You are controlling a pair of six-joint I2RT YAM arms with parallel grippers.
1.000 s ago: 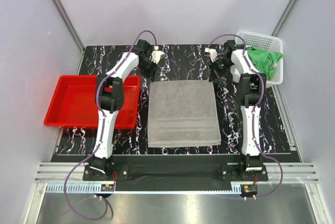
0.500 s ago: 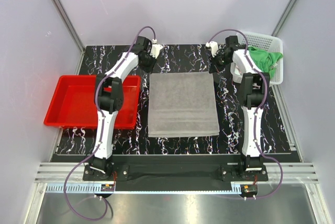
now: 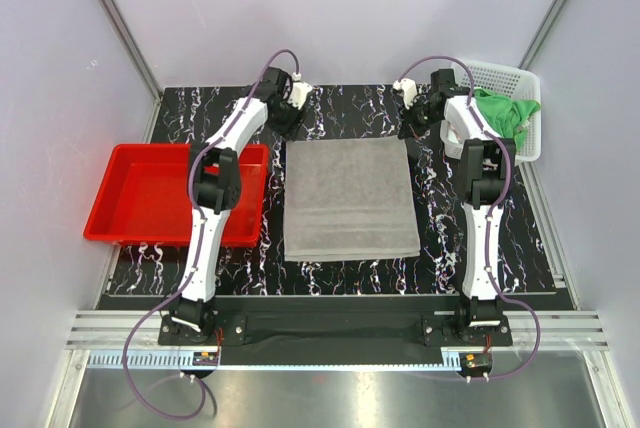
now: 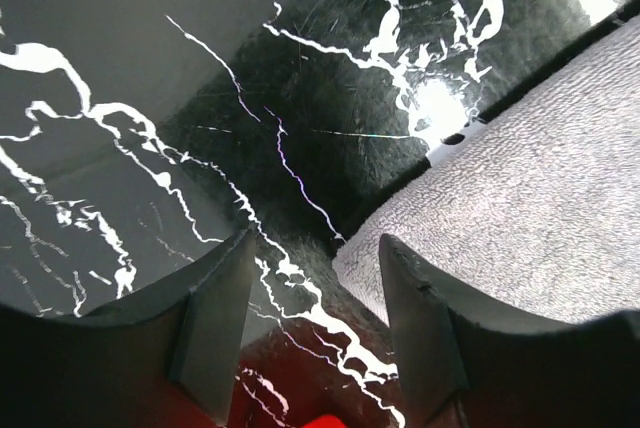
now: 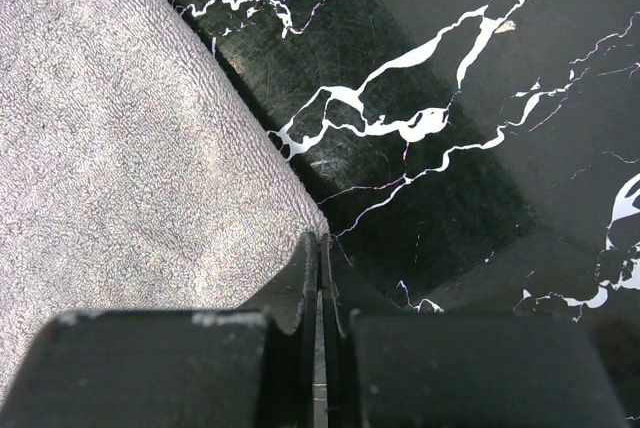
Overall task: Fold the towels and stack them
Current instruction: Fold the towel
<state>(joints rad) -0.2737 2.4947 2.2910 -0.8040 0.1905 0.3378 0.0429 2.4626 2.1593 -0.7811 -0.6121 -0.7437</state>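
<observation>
A large grey towel (image 3: 350, 198) lies flat and folded in the middle of the black marbled table. My left gripper (image 3: 288, 120) hovers at its far left corner, open, with nothing between the fingers (image 4: 215, 323). In the left wrist view the grey towel (image 4: 530, 188) ends beside the right finger. My right gripper (image 3: 410, 130) is at the far right corner. In the right wrist view the right gripper (image 5: 320, 243) is shut, with the corner of the grey towel (image 5: 130, 158) running into its tips. A bright green towel (image 3: 507, 114) is bunched in the basket.
A white perforated basket (image 3: 525, 83) stands at the far right corner of the table. A red tray (image 3: 140, 198) sits at the left edge, next to the left arm. Grey walls close in the table on three sides.
The grey towel has slid toward the far side and settled flat. My left gripper has opened and let go of its corner. The right gripper has stayed shut.
</observation>
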